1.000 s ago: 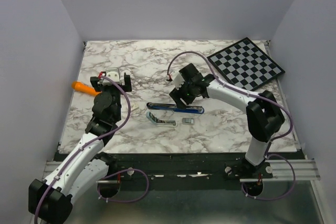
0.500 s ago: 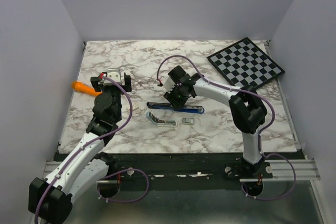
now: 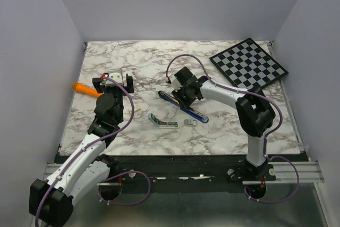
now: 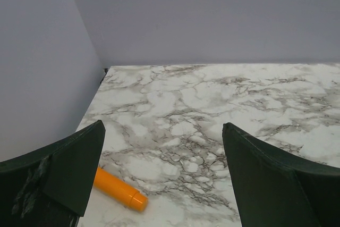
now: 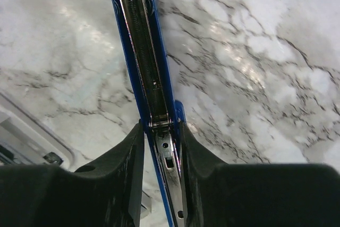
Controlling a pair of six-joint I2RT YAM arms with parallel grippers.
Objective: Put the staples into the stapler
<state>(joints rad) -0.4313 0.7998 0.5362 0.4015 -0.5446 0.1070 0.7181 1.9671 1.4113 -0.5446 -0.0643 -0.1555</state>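
Stapler (image 3: 199, 115) well inside table (image 3: 138, 62) edges

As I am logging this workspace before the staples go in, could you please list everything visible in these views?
Marble-patterned tabletop: one, white with grey veins, under everything.
Checkerboard panel: one, black and white, far right corner.
Orange pen-like stick: one, orange, left edge of the table.
Slim dark blue stapler base with silvery metal channel: one, dark blue, centre, lying diagonally.
Curved pale blue and silvery stapler piece: one, apart from the base, on its near side.
Small flat silvery staple block: one, silvery, just right of the curved piece.
Left gripper: one, black, open and holding nothing, over the left side.
Right gripper: one, black, closed on the stapler base.
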